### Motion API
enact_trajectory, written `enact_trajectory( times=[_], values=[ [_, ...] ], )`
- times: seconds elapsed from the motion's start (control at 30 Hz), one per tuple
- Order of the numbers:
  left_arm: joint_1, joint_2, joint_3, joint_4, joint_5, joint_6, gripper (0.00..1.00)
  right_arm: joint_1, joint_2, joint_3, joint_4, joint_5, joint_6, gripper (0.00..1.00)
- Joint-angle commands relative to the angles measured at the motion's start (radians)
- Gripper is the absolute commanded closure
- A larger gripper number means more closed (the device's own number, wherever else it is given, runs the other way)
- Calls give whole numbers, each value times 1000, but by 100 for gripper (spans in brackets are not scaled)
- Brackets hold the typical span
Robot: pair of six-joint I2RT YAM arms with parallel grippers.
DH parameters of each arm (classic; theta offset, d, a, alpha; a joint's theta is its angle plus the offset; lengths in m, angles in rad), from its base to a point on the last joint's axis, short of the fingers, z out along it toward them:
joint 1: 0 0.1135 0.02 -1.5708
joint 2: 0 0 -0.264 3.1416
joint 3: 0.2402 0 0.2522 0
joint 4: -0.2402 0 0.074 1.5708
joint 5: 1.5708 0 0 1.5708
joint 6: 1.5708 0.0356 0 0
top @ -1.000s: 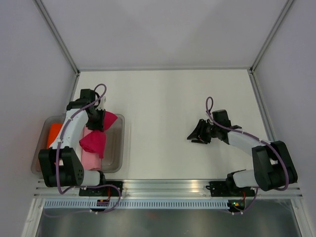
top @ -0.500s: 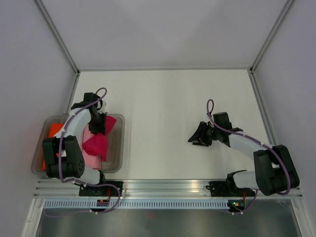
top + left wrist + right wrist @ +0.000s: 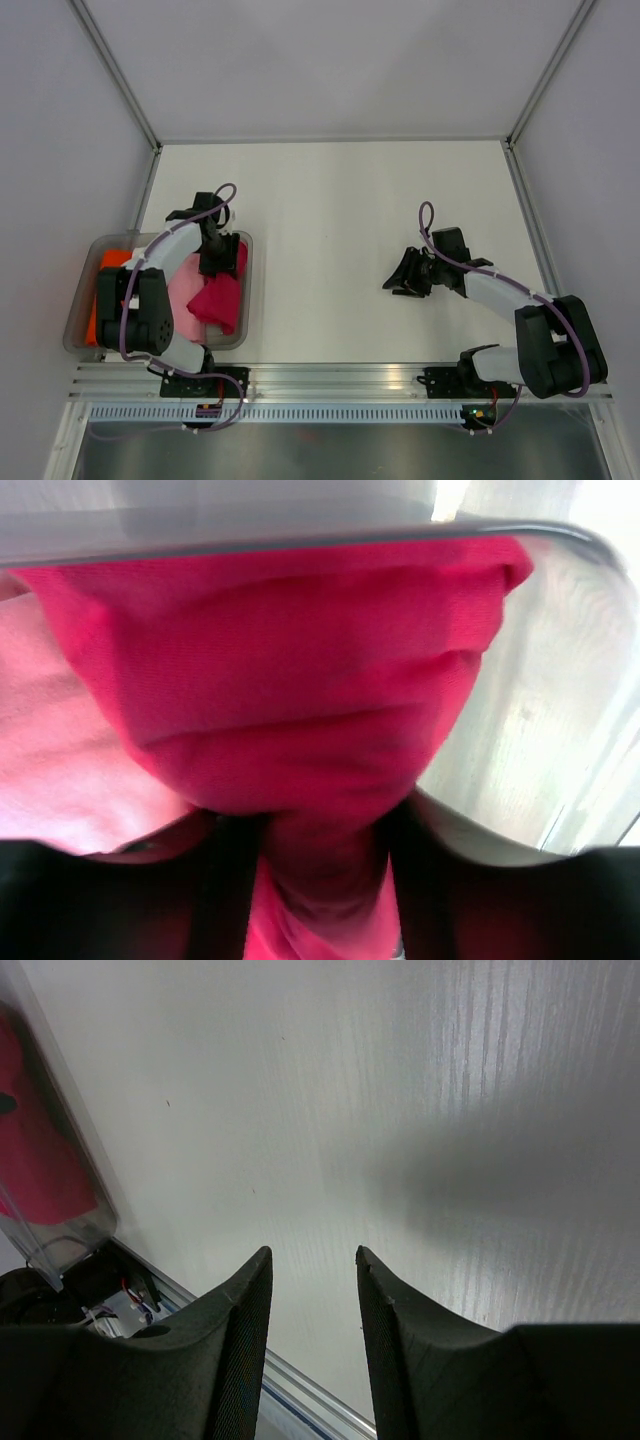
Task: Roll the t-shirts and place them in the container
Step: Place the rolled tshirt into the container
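Observation:
A deep magenta t-shirt (image 3: 220,298) lies bunched in the right half of the clear plastic tub (image 3: 248,290). My left gripper (image 3: 216,258) reaches down into the tub over it. In the left wrist view the magenta t-shirt (image 3: 300,680) hangs in folds against the tub wall (image 3: 540,710), and a narrow neck of cloth is squeezed between the two dark fingers of the left gripper (image 3: 320,830). A pale pink t-shirt (image 3: 183,290) lies beside it, and an orange one (image 3: 106,262) sits at the tub's left. My right gripper (image 3: 400,278) hovers over bare table, open and empty (image 3: 314,1255).
The tub stands at the table's left edge, close to the left arm's base. White enclosure walls ring the table. An aluminium rail (image 3: 340,378) runs along the near edge. In the right wrist view the tub (image 3: 70,1190) shows at the far left.
My left gripper has swung right and toward the tub's right wall with the magenta t-shirt, which now lies lower in the tub. The right arm has barely moved.

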Motion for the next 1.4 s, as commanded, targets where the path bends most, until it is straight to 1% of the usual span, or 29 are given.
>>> enact_trajectory(
  times=[0.0,0.07,0.17,0.33,0.4,0.43,0.5,0.53,0.57,0.6,0.63,0.67,0.73,0.77,0.8,0.87,0.97,1.1,1.23,1.27,1.3,1.33,1.37],
  values=[
    [0,2,20,37,2,-52,42,-4,-2,47,-10,17,-22,54],
    [0,-4,10,25,-1,-51,34,-4,-1,52,-10,20,-22,54],
    [0,-48,7,-12,-4,-39,29,-4,-2,50,-7,20,-19,54],
    [8,-145,122,-125,-36,30,24,-4,11,56,2,19,-19,54],
    [23,-170,156,-205,-65,52,23,-4,22,67,5,15,-19,54],
    [34,-180,182,-229,-72,93,23,-4,24,72,5,14,-24,54],
    [72,-226,196,-253,-76,168,28,-4,24,76,3,14,-25,54],
    [106,-242,169,-251,-81,270,34,-4,22,76,2,17,-27,54],
    [124,-269,141,-247,-92,325,52,-4,19,75,5,20,-33,54],
    [156,-277,109,-240,-93,378,58,-5,19,73,5,22,-35,54],
    [164,-279,43,-242,-96,459,60,-4,21,73,6,23,-36,54],
    [166,-276,11,-248,-83,493,62,-5,24,72,11,23,-39,54],
    [166,-273,-81,-224,-81,532,59,-4,28,62,22,19,-38,54],
    [164,-268,-100,-214,-55,535,54,-7,31,58,34,17,-38,54],
    [164,-260,-111,-205,-47,537,53,-4,31,49,39,14,-35,54],
    [164,-250,-114,-165,15,523,51,-4,25,39,42,11,-33,55],
    [154,-219,-135,-135,2,526,53,-4,13,18,43,14,-36,55],
    [131,-202,-275,-116,-9,570,55,-7,7,-5,59,17,-27,55],
    [117,-257,-355,-119,28,627,54,-5,-4,-11,62,20,-21,55],
    [118,-298,-358,-118,40,636,53,-5,-2,-11,62,23,-22,55],
    [117,-312,-355,-118,65,668,52,-5,-2,-10,62,25,-22,55],
    [117,-323,-347,-116,112,676,52,-7,8,-8,63,25,-22,55],
    [120,-337,-338,-112,123,676,51,-7,13,-4,65,25,-22,55]
  ],
)
